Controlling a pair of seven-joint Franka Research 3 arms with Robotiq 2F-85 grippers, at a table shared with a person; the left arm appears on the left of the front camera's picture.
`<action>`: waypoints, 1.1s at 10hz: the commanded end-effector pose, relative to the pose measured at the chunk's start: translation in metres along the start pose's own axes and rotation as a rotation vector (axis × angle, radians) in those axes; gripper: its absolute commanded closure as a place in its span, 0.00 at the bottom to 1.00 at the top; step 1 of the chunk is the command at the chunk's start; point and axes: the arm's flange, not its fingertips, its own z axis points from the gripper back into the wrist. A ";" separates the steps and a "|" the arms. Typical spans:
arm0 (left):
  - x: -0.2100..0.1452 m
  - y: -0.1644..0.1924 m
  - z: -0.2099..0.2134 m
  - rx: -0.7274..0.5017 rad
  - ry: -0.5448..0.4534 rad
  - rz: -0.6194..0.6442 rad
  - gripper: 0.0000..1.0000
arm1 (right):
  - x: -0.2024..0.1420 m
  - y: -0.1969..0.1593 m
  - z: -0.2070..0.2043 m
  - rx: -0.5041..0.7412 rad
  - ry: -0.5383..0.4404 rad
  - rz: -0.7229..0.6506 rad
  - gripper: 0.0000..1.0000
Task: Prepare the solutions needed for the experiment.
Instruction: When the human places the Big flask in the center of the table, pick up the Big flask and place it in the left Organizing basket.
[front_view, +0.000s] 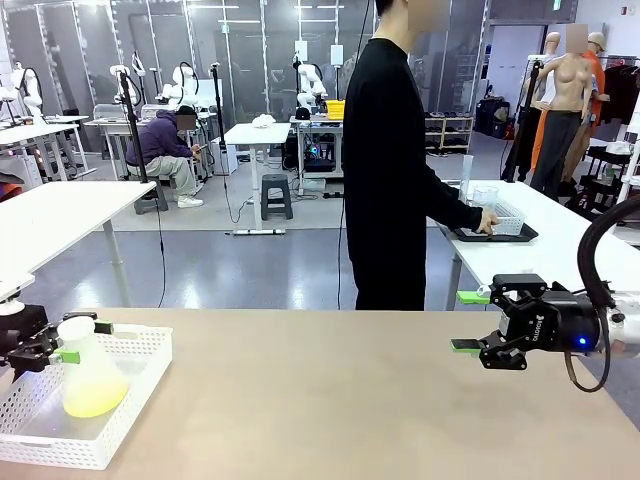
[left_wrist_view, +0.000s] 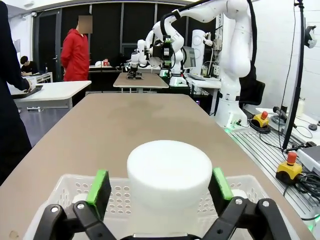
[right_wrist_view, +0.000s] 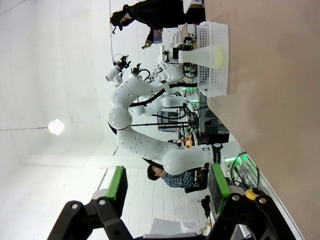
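Here the flask (front_view: 88, 370) of the solutions (front_view: 93, 397) stands upright between the open left claw (front_view: 62, 342) pads; the open, empty right claw (front_view: 470, 322) hangs well apart.

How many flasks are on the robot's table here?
1. A capped flask with yellow-green liquid stands in the white basket at the table's left end, between the open left gripper's fingers. None shows elsewhere on this table.

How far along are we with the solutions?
Done: the flask holding yellow-green solution stands in the white basket. In hand: nothing; the left gripper is open around its white cap, the right gripper open and empty. Left: no other labware is on our table.
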 end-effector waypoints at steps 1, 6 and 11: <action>0.003 0.010 0.002 0.070 0.020 0.068 0.00 | -0.001 0.000 -0.001 0.007 -0.008 -0.001 0.18; 0.000 0.003 0.002 0.020 0.005 0.022 0.00 | -0.001 0.000 -0.001 0.007 -0.008 -0.001 0.18; 0.007 0.000 0.023 0.067 -0.006 0.016 0.00 | -0.001 0.000 -0.001 0.007 -0.008 -0.001 0.18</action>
